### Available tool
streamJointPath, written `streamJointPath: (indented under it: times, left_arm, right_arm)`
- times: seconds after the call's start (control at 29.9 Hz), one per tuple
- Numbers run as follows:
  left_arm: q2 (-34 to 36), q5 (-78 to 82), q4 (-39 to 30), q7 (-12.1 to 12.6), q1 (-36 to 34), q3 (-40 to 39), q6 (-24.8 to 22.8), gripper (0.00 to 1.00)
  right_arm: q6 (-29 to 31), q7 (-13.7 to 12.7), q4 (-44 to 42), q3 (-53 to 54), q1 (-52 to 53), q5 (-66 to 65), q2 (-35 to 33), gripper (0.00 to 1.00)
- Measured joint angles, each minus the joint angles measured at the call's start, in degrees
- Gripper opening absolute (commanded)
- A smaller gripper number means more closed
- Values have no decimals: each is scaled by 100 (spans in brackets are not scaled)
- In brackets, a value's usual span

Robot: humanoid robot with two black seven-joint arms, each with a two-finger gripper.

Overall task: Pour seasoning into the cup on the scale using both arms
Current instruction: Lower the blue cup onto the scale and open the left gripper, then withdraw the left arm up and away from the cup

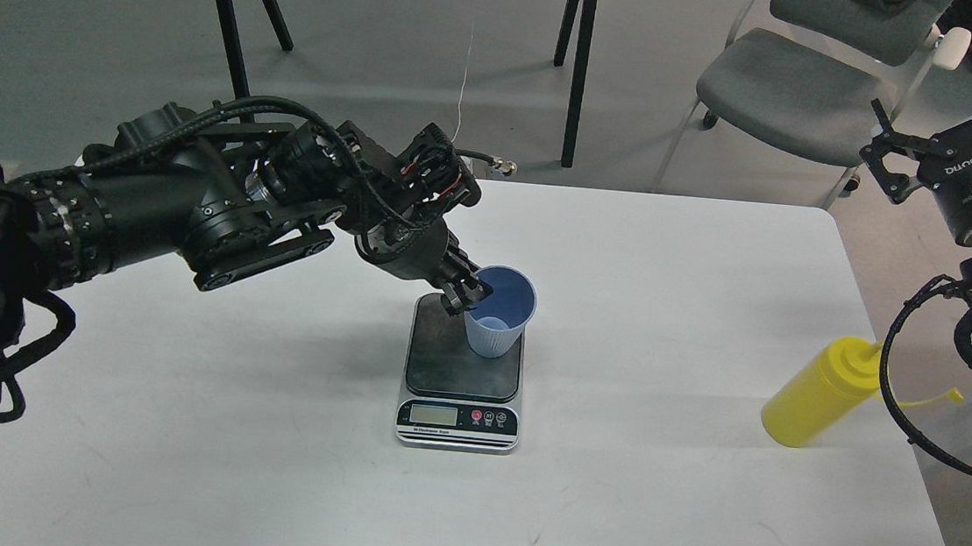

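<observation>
The light-blue ribbed cup [499, 327] stands nearly upright on the back right part of the scale's [460, 367] dark platform. My left gripper [465, 296] is partly open at the cup's left rim, one finger inside and one outside. The yellow seasoning bottle [819, 392] stands upright at the table's right edge, its cap strap trailing right. My right gripper [949, 111] is raised high at the right, off the table, open and empty, well above the bottle.
The white table [651, 499] spans the view. A grey chair [796, 93] stands behind its right corner and black table legs [579, 61] behind the middle. Cable loops of my right arm [908, 380] hang beside the bottle.
</observation>
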Motion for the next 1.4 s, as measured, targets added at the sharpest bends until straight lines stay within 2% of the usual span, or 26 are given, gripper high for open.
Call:
streamJointPath:
  times: [0.4, 0.57, 0.67, 0.74, 0.8, 0.9, 1.04, 1.14, 1.27, 1.4]
  left_arm:
    - [51, -384, 33, 0, -350, 2, 0, 56]
    - [119, -1200, 174, -1, -845, -29, 0, 63]
    - [165, -2363, 581, 0, -1317, -201, 0, 74]
    - [236, -3297, 1039, -1, -1581, -327, 0, 78]
    - [309, -4474, 1754, 2, -1750, -448, 2, 82]
    - [345, -6245, 2756, 2, -1777, -528, 2, 96]
    - [360, -8473, 3688, 3, -1305, -611, 2, 99]
    - [389, -9465, 4087, 3, -835, -677, 2, 99]
    - [420, -10092, 4307, 3, -299, -1172, 1, 99]
    - [400, -10215, 4396, 2, 198, -1963, 2, 99]
  right_arm:
    - [0, 0, 8, 0, 0, 0, -5, 100]
    - [0, 0, 11, 0, 0, 0, -34, 100]
    - [0, 0, 11, 26, 0, 1, -62, 100]
    - [0, 0, 11, 58, 0, 7, -75, 100]
    - [0, 0, 11, 89, -3, 9, -123, 100]
    - [0, 0, 10, 105, -13, 9, -214, 100]
    - [0, 0, 8, 106, -44, 9, -271, 100]
    - [0, 0, 8, 107, -60, 19, -404, 100]
    - [0, -36, 16, 141, -153, 230, -663, 100]
    - [0, -173, 239, 151, -514, 1131, -1120, 100]
